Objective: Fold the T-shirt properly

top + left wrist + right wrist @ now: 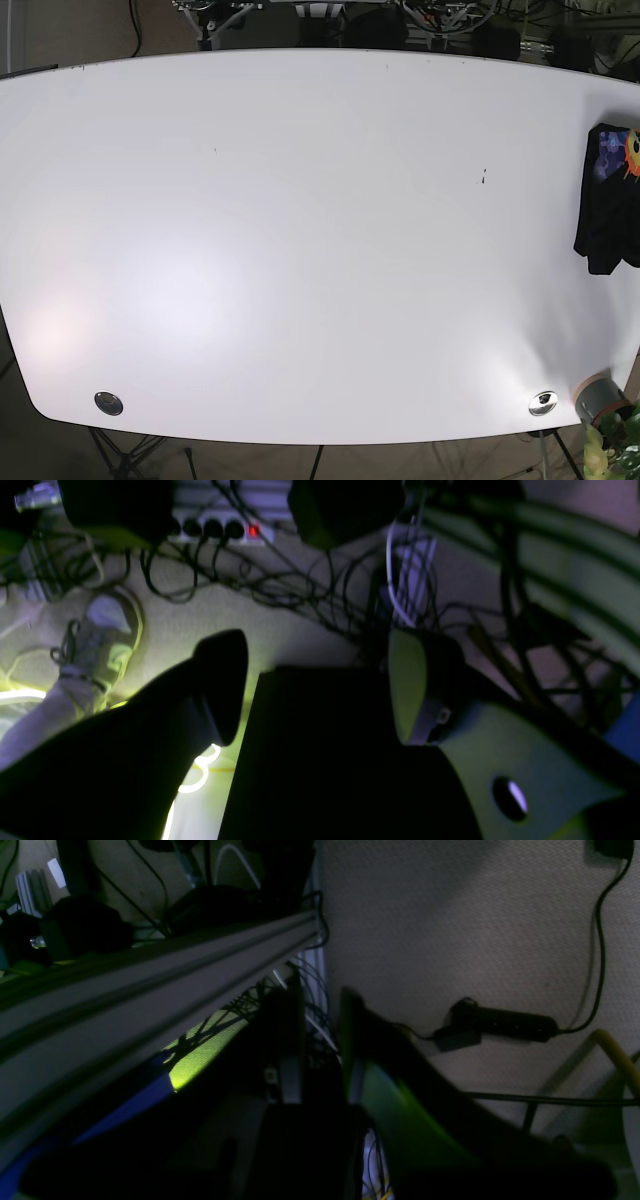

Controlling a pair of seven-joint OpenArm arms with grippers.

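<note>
The T-shirt (607, 200), a dark folded bundle with a colourful print at its top, lies at the far right edge of the white tabletop (300, 240) in the base view, partly cut off by the frame. Both arms appear partly there, at the top edge beyond the table. The left gripper (315, 680) hangs spread wide above a cabled floor (a shoe (102, 635) shows nearby); the right gripper (320, 1040) stands slightly parted beside an aluminium rail (150, 975), grasping nothing.

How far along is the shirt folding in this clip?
The black T-shirt already lies as a compact folded bundle at the table's far right edge in the base view, partly cut off, so fold quality is uncertain. Nothing is in hand: neither arm is over the table, and the left end effector holds nothing, pointing at floor cables. Nothing obvious remains.
</note>
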